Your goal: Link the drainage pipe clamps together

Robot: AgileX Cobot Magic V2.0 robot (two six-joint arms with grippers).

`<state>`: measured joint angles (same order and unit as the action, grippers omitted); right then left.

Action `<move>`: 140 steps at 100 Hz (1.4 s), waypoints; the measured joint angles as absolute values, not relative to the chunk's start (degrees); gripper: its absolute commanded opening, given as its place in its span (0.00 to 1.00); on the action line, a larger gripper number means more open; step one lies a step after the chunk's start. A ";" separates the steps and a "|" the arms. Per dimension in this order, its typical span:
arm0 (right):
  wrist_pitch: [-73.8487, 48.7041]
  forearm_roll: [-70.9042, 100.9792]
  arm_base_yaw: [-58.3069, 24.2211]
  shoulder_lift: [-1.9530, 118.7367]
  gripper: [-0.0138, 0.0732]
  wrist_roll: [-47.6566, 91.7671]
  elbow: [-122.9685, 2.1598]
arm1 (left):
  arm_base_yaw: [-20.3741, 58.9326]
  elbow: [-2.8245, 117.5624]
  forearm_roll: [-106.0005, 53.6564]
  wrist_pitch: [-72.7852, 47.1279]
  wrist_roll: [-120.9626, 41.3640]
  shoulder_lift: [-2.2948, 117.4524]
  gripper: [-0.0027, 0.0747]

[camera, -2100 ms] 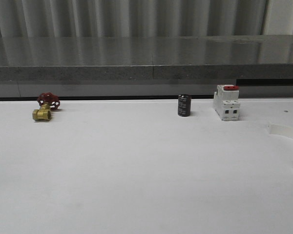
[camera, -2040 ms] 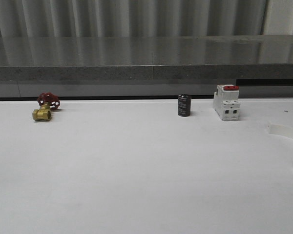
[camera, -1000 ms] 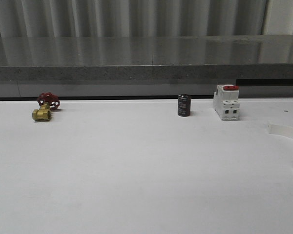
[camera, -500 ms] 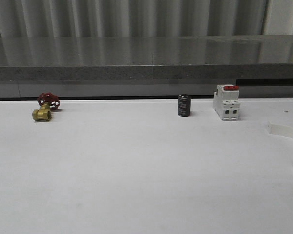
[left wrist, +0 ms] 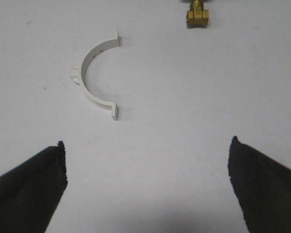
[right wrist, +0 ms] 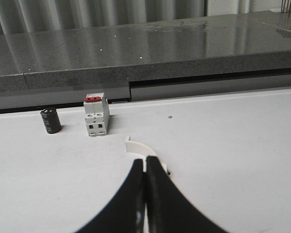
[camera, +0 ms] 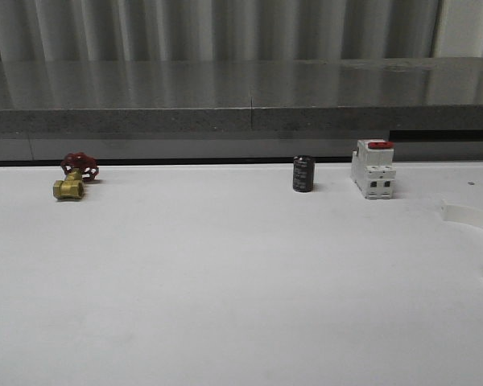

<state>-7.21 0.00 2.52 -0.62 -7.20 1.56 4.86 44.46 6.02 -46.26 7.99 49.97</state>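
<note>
Left wrist view: we see one clamp half [left wrist: 93, 76] lying flat on the white desk [left wrist: 184, 121], open side facing away from its small outer tab, brass valve [left wrist: 197, 14] well apart beyond it. Left tool [left wrist: 146, 165] fingers are wide apart, nothing between them, clamp untouched. Right wrist view: second clamp half [right wrist: 139, 148] sits just beyond the right tool [right wrist: 145, 167], whose fingers are pressed together; we can't tell if they touch it. Black cylinder [right wrist: 50, 121] and white block with red top [right wrist: 96, 114] stand side by side near the desk's far edge.
</note>
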 measured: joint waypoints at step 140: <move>-7.21 0.00 2.52 -0.62 0.08 -7.20 1.56 | -12.93 72.62 1.96 -33.44 -6.63 110.95 0.86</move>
